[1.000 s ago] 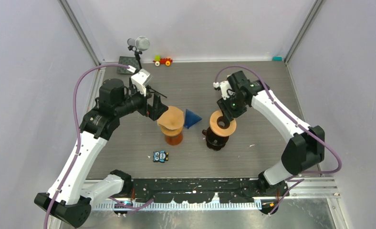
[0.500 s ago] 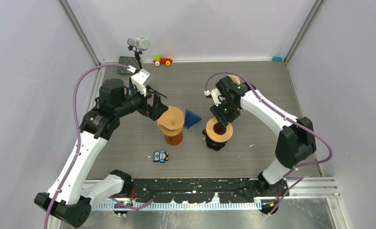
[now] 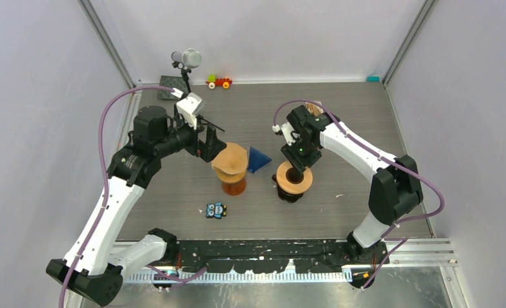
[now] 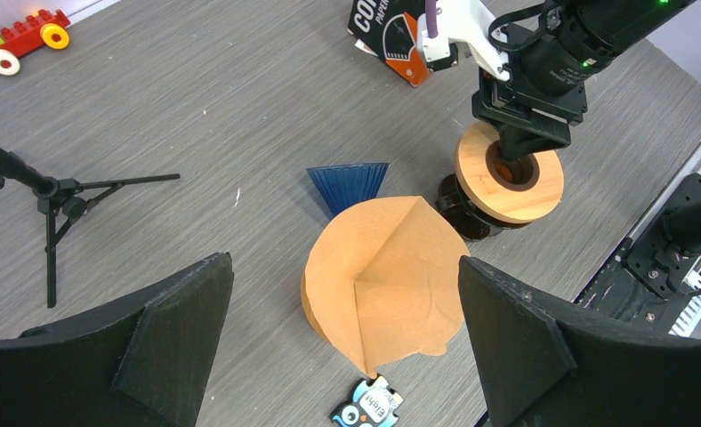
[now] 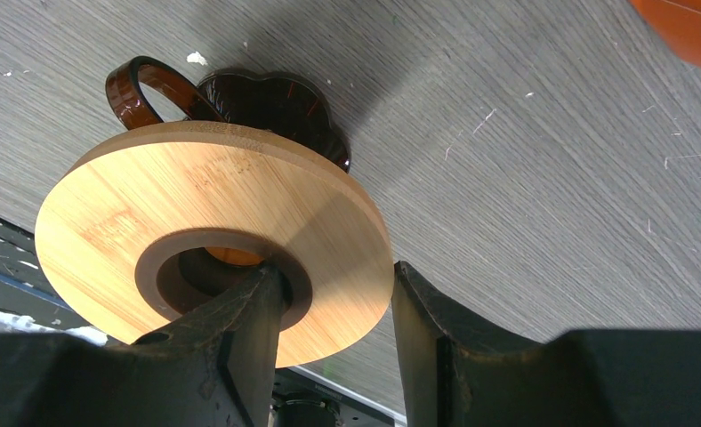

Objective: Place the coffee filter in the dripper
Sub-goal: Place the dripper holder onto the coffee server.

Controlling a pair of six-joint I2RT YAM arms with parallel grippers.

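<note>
— Found the filter (image 4: 382, 276) yet?
— Yes: draped over an orange cup (image 3: 234, 187), beside the dripper (image 5: 280, 102), not in it.
— And the left gripper (image 4: 342, 276)?
— Spread as wide as possible, holding nothing, hovering high and off to one side of that filter.
— The right gripper (image 5: 336, 280)?
— Half closed, pinching the dripper's wooden ring (image 5: 151, 205): one finger down the hole, the other outside the rim.
— Anything odd about the dripper?
— Looks to be standing mouth down, ring on top. Probably needs turning over before taking any paper.
— Worries?
— Several. Could lose the ring from so narrow a pinch on lifting, dropping the dripper. Could tip the whole thing by pulling sideways. Could crush or crease the filter by closing on it too hard, or drag the cup over along with it. Could also swipe the blue fan (image 4: 349, 182) lying just beside it.
— Advice?
— Slow lift, square grip, light touch on the paper.
</note>
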